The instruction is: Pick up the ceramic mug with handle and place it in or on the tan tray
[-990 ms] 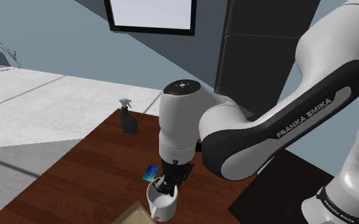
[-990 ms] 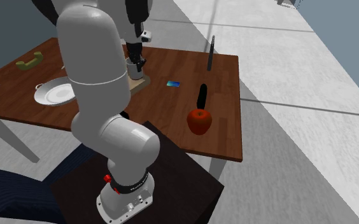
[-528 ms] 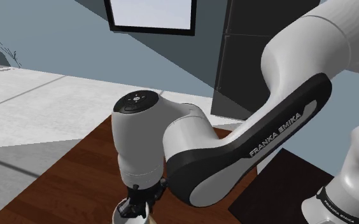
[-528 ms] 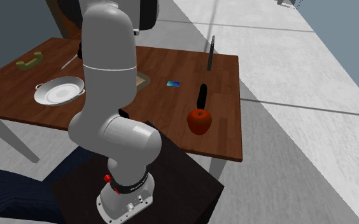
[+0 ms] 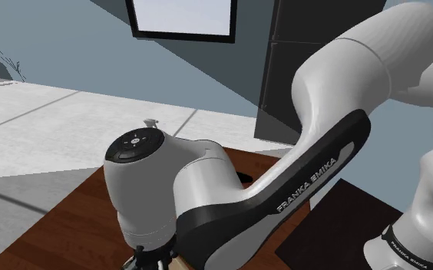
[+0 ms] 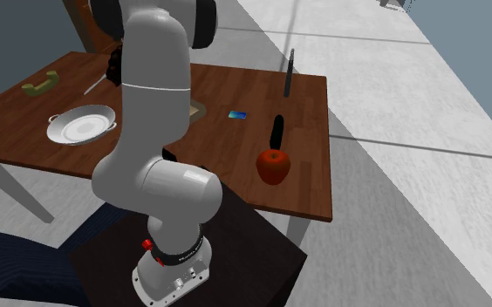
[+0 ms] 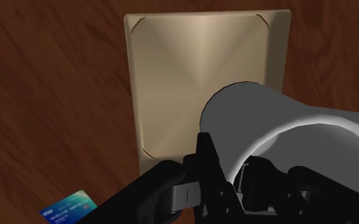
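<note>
**Mug in my grip, over the tray**

My gripper point(image 7: 235, 186) is clamped on the white mug point(image 7: 267, 111), one finger inside the rim and one outside, pinching its wall. The mug hangs over the tan tray point(image 7: 184, 63), which lies on the dark wooden table point(image 7: 44, 95). A blue card point(image 7: 68, 207) lies near the tray.

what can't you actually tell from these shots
Whether the mug touches the tan tray: the wrist view looks straight down, so no gap can be read.
The gripper: in the shoulder view, cut off by the bottom edge.
The tray in the second exterior view: the arm hides all but a corner.
The blue card's print: too small.
</note>
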